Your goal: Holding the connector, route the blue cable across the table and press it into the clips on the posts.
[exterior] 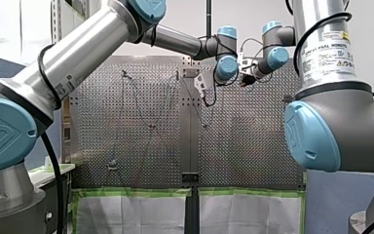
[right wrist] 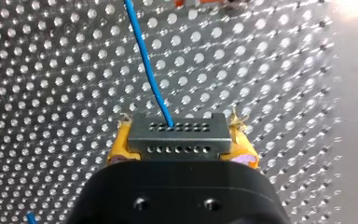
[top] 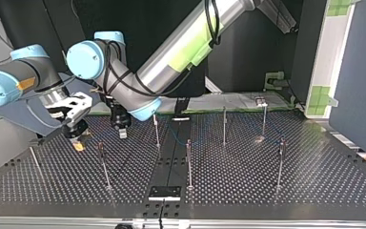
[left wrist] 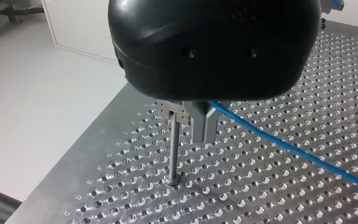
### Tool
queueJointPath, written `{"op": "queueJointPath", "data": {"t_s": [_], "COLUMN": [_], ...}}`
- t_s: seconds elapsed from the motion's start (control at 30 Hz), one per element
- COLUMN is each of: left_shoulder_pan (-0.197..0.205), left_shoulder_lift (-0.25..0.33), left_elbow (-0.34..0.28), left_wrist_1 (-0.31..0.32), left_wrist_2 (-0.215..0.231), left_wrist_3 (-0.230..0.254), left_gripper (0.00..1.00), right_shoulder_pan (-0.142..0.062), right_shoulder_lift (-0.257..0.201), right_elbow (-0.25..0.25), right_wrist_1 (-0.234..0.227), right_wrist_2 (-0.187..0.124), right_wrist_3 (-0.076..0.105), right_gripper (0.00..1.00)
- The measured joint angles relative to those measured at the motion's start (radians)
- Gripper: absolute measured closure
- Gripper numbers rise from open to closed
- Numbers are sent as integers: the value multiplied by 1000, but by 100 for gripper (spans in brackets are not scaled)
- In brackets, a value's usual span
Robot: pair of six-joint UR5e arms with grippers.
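The right gripper (right wrist: pixel 179 140), at the top view's nine o'clock, has its yellow pads (right wrist: pixel 117 147) clamped on the connector (right wrist: pixel 177 135), and the blue cable (right wrist: pixel 147 65) runs straight ahead. At its three o'clock, the left gripper (left wrist: pixel 200 127) pinches the cable just beside a post (left wrist: pixel 174 154).

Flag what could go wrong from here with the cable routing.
1. My left gripper hangs right beside a post and its clip. A small sideways error could knock the post instead of seating the cable.
2. My right gripper holds the connector by its two ends. A hard pull on the thin cable might twist the connector or strain the joint where the cable enters it.
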Motion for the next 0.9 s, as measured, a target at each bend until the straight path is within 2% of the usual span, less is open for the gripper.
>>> {"op": "queueJointPath", "data": {"t_s": [0.23, 0.5, 0.73, 0.9], "left_shoulder_pan": [-1, 15, 44, 84], "left_shoulder_lift": [1, 0, -2, -2], "left_elbow": [0, -1, -9, -20], "left_wrist_1": [13, 85, 158, 199], "left_wrist_2": [7, 39, 93, 138], "left_wrist_3": [7, 50, 64, 69], "left_gripper": [100, 100, 100, 100], "right_shoulder_pan": [0, -4, -11, -15], "right_shoulder_lift": [-19, -25, -23, -15], "right_elbow": [-22, -51, -54, -56], "right_wrist_1": [12, 25, 22, 18], "right_wrist_2": [-28, -35, -36, -47], "right_wrist_3": [0, 4, 5, 5], "right_gripper": [100, 100, 100, 100]}}
